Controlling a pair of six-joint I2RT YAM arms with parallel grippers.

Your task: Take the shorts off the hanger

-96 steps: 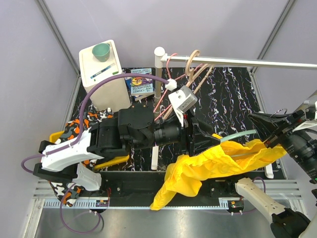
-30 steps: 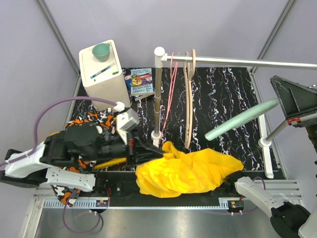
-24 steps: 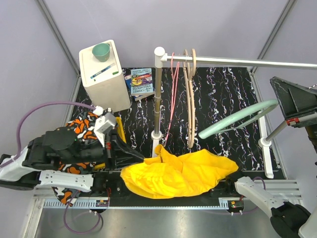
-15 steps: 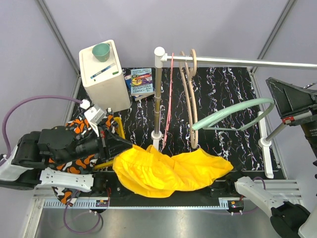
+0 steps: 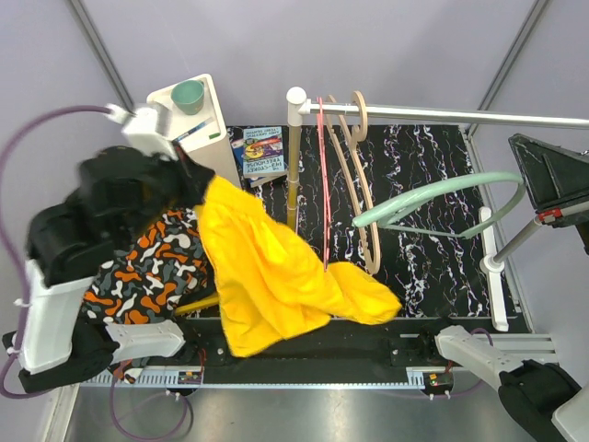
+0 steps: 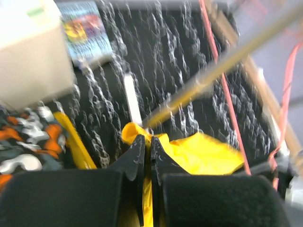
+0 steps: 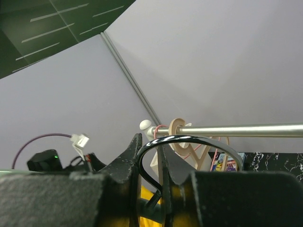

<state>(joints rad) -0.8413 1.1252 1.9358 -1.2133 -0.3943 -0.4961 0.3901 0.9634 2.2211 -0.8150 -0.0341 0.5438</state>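
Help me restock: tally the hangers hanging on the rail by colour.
Pink wire hanger: 1
Wooden hanger: 1
Total: 2 on the rail
Not counted: the green hanger, clamped in the right gripper, off the rail.

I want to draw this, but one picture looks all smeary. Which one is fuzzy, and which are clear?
Left wrist view: smeared all over, with the book and the yellow shorts streaky, probably motion blur. Top view: sharp except for the blurred left arm, evenly lit, the green hanger crisp. Right wrist view: the rail is clear, while the close-up fingers look soft and grainy.
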